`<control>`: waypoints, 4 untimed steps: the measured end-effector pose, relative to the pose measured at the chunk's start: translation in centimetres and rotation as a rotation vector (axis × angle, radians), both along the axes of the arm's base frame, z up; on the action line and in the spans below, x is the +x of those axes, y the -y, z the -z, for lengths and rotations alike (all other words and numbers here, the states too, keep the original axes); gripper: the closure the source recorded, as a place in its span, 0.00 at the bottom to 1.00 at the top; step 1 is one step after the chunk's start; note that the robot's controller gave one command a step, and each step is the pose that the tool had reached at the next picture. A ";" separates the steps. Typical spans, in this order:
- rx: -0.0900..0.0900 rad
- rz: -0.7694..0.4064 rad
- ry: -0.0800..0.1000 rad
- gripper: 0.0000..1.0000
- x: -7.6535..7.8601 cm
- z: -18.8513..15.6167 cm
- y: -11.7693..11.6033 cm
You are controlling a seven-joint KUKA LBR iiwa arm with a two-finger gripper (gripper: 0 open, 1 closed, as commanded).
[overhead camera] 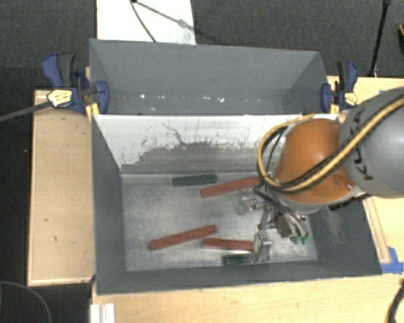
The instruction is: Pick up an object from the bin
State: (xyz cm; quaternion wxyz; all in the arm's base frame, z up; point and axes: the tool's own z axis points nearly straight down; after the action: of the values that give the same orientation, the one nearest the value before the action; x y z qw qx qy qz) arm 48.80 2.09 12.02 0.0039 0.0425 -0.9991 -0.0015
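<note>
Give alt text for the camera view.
The arm's tool sits low at the front right of the grey bin, by a red stick and a dark green piece. A second red stick lies left of them; a third red stick and a dark green bar lie farther back.

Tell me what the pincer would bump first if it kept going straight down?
Probably the right end of the short red-brown bar near the front of the bin; the pincer sits just above it, with a dark green piece beside. Depth is hard to judge.
</note>
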 end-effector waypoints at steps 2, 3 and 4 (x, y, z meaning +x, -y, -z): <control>-0.004 -0.004 0.013 0.00 3.3 4.9 2.0; -0.002 -0.007 0.007 1.00 3.1 4.7 1.7; -0.002 -0.007 0.012 0.00 3.2 4.9 1.7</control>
State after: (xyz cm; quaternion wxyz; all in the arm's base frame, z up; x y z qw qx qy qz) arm 51.97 0.40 7.12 -0.0022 0.0458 -0.9989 -0.0003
